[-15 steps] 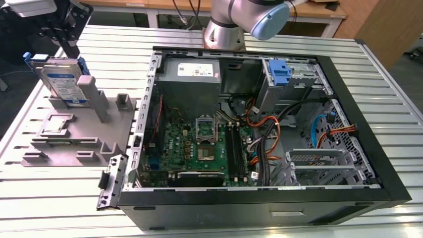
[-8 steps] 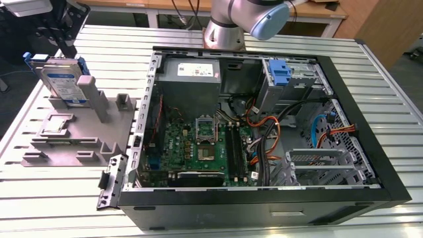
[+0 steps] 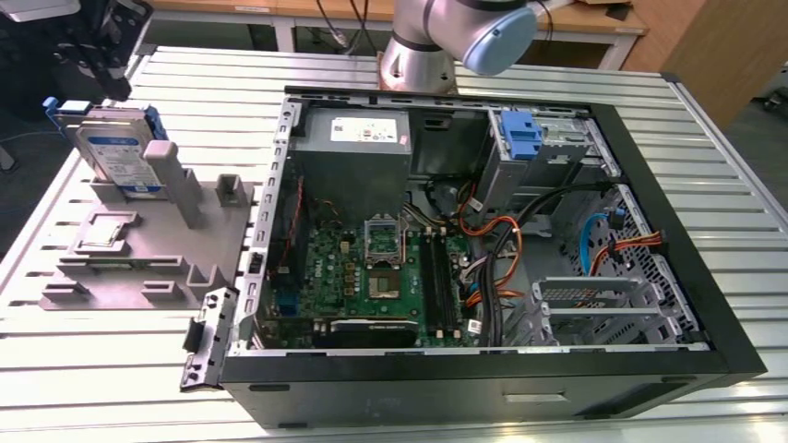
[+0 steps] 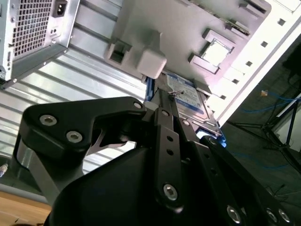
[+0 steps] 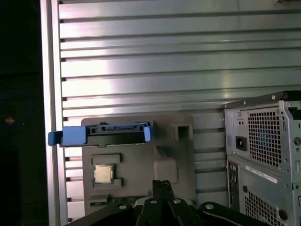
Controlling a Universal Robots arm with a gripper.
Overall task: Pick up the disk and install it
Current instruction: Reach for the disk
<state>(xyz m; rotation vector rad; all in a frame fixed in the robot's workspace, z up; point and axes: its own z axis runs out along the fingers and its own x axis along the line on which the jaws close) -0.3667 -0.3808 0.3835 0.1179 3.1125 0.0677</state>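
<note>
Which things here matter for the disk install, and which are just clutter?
Job: disk, upright in the grey fixture; gripper; open computer case.
Lying about: square chip on the fixture; blue bracket inside the case.

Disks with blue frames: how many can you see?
1. The disk stands on edge in the grey holder on the exterior view's left, beside the open computer case. More could be hidden inside the case's bays.

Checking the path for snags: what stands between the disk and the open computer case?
In the exterior view, a tall post and a short post of the grey holder stand between the disk and the computer case.
</note>
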